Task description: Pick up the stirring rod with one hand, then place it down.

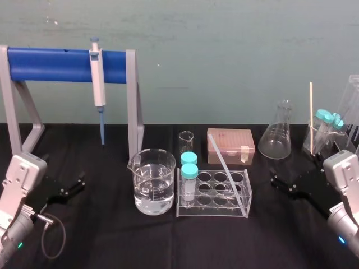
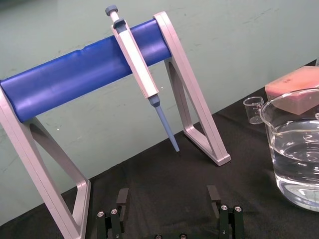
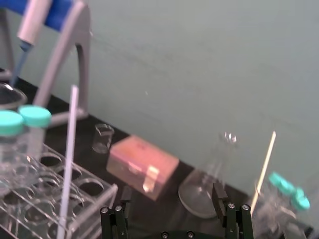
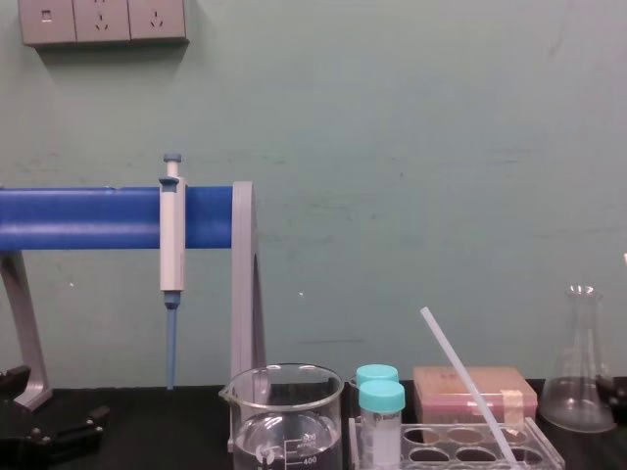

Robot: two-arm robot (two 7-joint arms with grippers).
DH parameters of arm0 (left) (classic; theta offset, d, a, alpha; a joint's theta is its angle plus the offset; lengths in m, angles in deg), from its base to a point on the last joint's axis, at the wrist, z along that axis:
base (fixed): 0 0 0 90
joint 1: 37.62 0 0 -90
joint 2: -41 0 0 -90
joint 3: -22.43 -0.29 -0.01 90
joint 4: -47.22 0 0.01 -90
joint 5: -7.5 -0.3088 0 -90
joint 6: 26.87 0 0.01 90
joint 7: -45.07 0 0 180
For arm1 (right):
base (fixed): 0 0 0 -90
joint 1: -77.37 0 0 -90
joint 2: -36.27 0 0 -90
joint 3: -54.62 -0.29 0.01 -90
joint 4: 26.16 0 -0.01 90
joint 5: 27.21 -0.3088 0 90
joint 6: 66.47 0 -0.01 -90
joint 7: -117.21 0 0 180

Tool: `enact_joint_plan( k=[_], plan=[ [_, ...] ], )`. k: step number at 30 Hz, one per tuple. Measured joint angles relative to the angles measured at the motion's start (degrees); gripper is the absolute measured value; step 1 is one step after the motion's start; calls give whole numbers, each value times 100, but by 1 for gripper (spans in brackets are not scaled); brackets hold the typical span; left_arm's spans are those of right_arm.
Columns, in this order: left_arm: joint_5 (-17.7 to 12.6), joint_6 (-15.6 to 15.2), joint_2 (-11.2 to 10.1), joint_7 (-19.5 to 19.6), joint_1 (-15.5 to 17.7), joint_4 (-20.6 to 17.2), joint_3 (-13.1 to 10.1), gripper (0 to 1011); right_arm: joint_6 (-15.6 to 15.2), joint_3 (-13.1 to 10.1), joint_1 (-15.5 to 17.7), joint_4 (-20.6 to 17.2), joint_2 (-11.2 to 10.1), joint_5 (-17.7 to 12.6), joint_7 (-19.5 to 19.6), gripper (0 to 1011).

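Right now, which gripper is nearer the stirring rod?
Right. The right gripper lies just right of the stirring rod and its rack; the left gripper lies far left, past the water beaker.

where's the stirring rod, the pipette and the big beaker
stirring rod (image 1: pixel 230 164), head view, middle of the shaft leaning over the tube rack
pipette (image 1: pixel 99 84), head view, white body hanging on the blue bar
beaker (image 4: pixel 284 397), chest view, glass wall above the water
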Motion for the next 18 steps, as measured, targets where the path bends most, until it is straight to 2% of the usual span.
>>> enact_joint_plan(
  k=[5,8,9,11,18],
  plan=[
    [0,0,0,0,0,0,0,1000,311,-36,-34,-82,-51,4,-319,1003],
    [0,0,0,0,0,0,0,1000,516,-29,-150,-83,-64,-35,-684,1003],
    [0,0,0,0,0,0,0,1000,516,-29,-150,-83,-64,-35,-684,1003],
    [0,0,0,0,0,0,0,1000,600,-12,-252,-30,-52,-91,-920,1003],
    [0,0,0,0,0,0,0,1000,750,20,-615,326,98,-523,-1810,1003]
  ],
)
